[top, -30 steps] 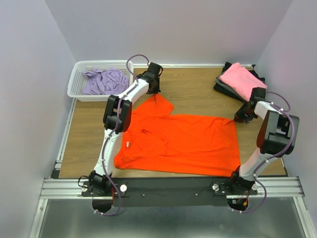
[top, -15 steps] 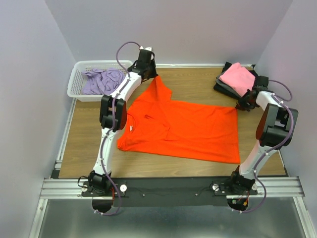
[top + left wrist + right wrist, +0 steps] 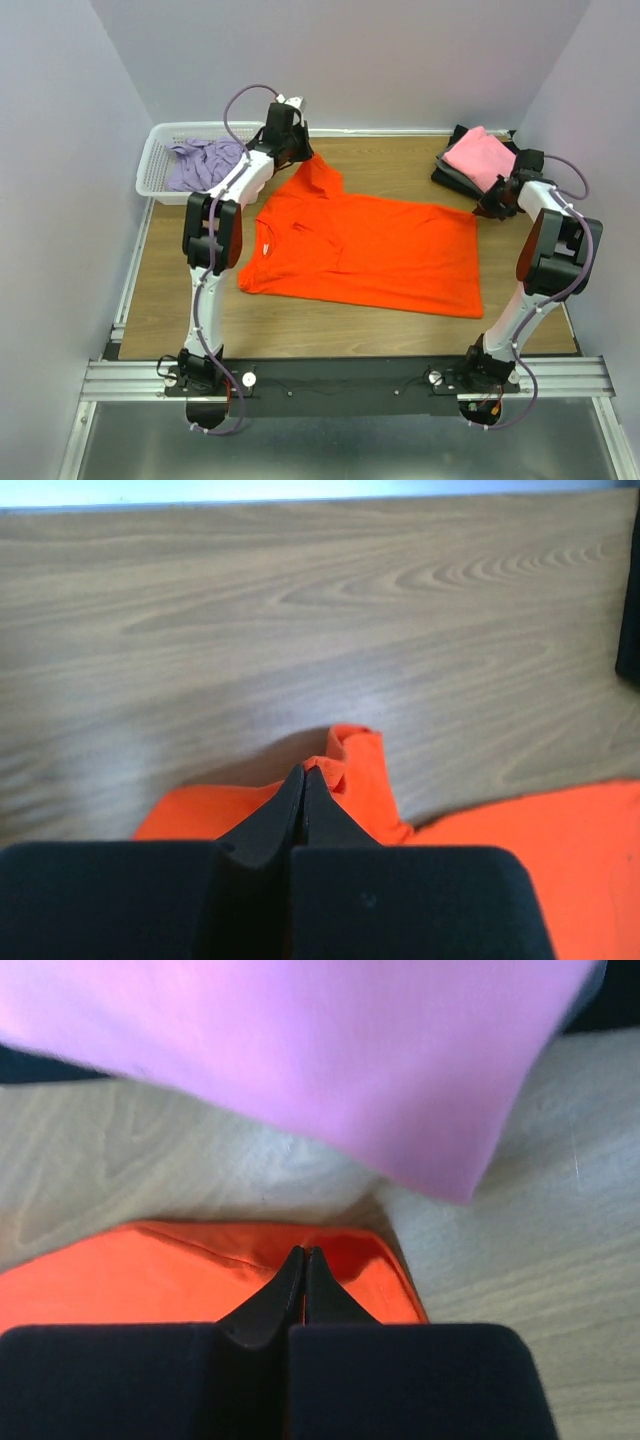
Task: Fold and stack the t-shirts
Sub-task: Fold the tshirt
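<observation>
Right wrist view: pink t-shirt (image 3: 300,1060) looms beyond jaws pinching orange t-shirt (image 3: 130,1272).

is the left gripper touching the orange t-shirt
Touching. The left wrist view shows the left gripper shut on a bunched edge of the orange t-shirt, with no gap between cloth and fingertips.

The top camera overlooks the whole table (image 3: 400,170), while both wrist cameras sit close over its orange shirt (image 3: 370,255)
</observation>
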